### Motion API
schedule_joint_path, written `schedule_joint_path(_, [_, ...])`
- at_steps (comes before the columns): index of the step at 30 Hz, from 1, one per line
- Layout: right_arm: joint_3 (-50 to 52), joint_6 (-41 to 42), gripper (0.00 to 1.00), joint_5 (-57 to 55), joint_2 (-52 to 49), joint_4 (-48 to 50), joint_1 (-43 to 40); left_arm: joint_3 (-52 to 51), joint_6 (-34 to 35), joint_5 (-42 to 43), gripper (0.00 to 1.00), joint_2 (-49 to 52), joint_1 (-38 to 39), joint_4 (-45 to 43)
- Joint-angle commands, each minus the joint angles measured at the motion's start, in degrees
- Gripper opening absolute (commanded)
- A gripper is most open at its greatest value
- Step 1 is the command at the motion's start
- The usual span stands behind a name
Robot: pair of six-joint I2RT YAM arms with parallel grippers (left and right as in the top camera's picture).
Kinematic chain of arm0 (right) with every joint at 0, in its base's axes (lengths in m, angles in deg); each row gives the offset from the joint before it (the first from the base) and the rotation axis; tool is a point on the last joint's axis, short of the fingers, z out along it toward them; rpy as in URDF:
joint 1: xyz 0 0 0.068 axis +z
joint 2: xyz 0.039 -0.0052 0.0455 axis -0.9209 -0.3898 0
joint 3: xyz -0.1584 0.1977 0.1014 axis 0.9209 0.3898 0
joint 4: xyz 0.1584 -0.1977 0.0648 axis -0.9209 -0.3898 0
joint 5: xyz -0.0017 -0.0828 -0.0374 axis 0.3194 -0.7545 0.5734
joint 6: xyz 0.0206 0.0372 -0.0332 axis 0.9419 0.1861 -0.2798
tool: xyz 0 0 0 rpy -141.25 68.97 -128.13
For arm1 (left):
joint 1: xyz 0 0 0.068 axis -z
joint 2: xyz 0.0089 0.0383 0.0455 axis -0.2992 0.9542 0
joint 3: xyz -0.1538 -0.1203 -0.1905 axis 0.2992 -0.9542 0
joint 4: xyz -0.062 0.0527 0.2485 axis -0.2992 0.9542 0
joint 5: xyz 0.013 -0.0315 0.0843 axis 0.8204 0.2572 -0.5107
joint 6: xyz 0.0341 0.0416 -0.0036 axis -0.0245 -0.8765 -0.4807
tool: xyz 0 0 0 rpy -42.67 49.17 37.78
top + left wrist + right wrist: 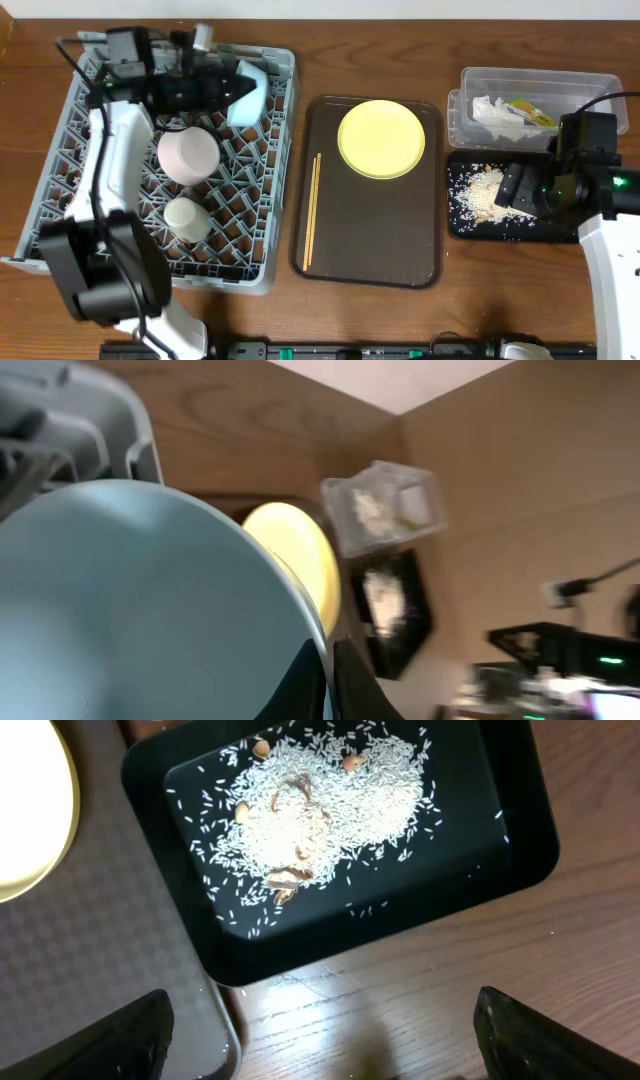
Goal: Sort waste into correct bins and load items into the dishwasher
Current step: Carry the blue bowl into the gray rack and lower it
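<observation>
My left gripper (240,88) is shut on the rim of the light blue bowl (249,92) over the back right of the grey dish rack (262,240); the bowl fills the lower left of the left wrist view (130,610). Two pale bowls, one (187,155) and another (187,218), stand in the rack. The yellow-green plate (381,138) and the chopsticks (311,210) lie on the brown tray (400,260). The clear tub (480,85) holds the tissue (492,112) and the wrapper (532,112). Rice scraps (310,805) lie in the black tray (500,830). My right gripper (320,1040) is open above the table beside it.
The right arm (610,240) covers part of the black tray's right side. Bare wood lies between rack, brown tray and bins. A dark rail (400,350) runs along the table's front edge.
</observation>
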Motion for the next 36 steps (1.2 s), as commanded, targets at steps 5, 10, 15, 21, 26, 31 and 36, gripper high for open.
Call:
schedule_joint_path(5, [-0.4,-0.7,0.94,-0.3,0.6,0.0,-0.7,0.7,3.8,14.0,0.06,7.5,-4.1,0.1])
schedule_joint_path(10, [-0.4,-0.7,0.93,-0.3,0.6,0.0,-0.7,0.7,3.9,13.7,0.06,10.0,-6.8,0.2])
schedule_joint_path(15, [-0.4,-0.7,0.94,-0.3,0.6,0.0,-0.7,0.7,3.9,7.4,0.06,10.3,-10.0,1.9])
schedule_joint_path(21, [-0.4,-0.7,0.94,-0.3,0.6,0.0,-0.7,0.7,3.9,-1.9,0.16,10.3,-13.0,8.7])
schedule_joint_path(26, [-0.4,-0.7,0.94,-0.3,0.6,0.0,-0.7,0.7,3.9,-1.9,0.42,10.3,-14.4,11.1])
schedule_joint_path(31, [-0.4,-0.7,0.93,-0.3,0.6,-0.1,-0.7,0.7,3.6,-1.9,0.58,7.7,-14.8,11.6])
schedule_joint_path(36, [-0.4,-0.7,0.94,-0.3,0.6,0.0,-0.7,0.7,3.0,-3.6,0.64,0.4,-14.2,11.6])
